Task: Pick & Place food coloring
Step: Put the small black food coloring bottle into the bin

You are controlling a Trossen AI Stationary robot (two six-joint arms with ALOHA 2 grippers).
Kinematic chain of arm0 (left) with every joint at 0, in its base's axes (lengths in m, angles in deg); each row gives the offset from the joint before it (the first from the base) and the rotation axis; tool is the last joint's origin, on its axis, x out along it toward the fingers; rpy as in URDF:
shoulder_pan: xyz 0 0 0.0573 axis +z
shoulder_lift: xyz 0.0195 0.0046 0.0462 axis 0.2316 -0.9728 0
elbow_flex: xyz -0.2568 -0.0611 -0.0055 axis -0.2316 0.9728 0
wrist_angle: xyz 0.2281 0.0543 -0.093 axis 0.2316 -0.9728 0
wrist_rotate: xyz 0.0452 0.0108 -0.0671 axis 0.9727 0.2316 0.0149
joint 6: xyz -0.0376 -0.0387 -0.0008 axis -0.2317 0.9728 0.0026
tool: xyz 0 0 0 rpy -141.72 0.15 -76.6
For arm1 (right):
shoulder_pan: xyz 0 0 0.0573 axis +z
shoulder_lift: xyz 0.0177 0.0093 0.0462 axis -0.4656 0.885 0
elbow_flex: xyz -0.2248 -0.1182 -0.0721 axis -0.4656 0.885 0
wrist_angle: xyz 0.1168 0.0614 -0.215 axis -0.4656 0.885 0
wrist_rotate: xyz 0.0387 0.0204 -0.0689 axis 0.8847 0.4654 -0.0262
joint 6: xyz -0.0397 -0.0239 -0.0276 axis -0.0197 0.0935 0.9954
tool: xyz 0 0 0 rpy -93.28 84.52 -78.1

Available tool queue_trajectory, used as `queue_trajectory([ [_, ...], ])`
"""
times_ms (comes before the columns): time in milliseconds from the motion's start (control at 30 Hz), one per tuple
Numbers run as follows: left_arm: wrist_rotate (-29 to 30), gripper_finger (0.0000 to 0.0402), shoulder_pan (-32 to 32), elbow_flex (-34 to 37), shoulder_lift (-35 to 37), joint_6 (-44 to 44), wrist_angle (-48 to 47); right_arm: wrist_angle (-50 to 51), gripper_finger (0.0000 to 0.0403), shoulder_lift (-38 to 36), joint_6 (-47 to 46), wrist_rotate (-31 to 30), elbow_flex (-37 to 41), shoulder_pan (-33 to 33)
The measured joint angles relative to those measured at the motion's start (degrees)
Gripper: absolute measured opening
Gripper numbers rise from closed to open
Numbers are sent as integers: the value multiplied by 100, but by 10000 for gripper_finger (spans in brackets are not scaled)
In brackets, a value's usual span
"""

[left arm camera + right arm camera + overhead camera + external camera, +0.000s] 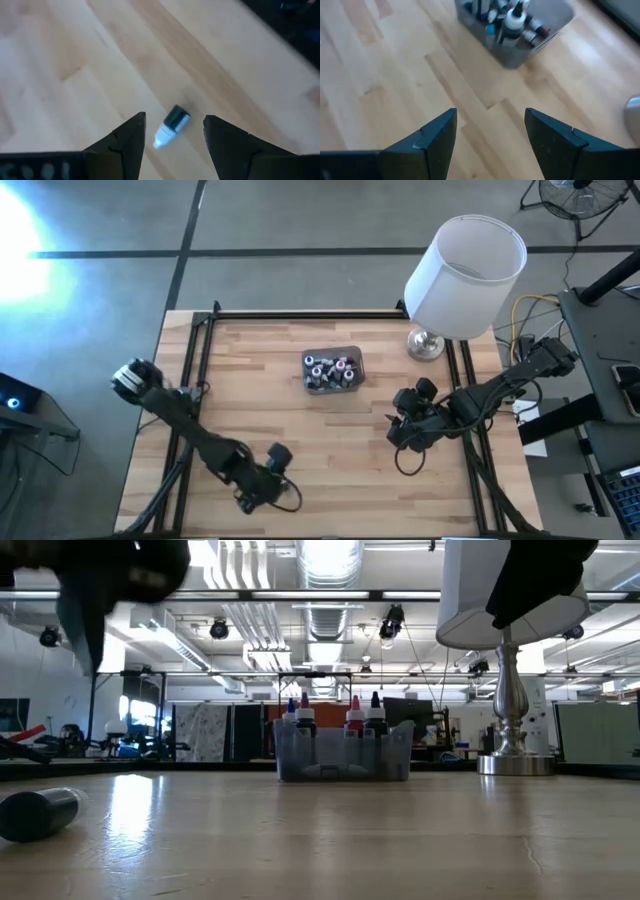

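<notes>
Your left gripper (174, 134) above a lying bottle (171, 126), fingers spread, right gripper (490, 131) fingers spread near the tub (333, 370) of bottles on the worktop (330, 470), no readable labels.

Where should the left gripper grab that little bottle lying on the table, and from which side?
Grip the loose bottle across its dark body, not the tapering white tip. It lies flat on its side on the table, so coming straight down from above looks best. The left gripper is open over it, one finger on either side of the bottle, which probably suits a squeeze across its width.
</notes>
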Motion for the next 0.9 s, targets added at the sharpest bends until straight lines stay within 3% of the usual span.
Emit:
queue_trajectory([
  [233, -126, 176, 188, 25, -796, -671, 287, -10, 226, 0, -18, 395, 0, 2],
  [533, -731, 172, 706, 24, -1002, -798, 239, -18, 226, 0, -17, 401, 2, 0],
  [900, -1249, 83, 966, 24, -1002, -783, 308, -2, 226, 0, -16, 376, 1, 0],
])
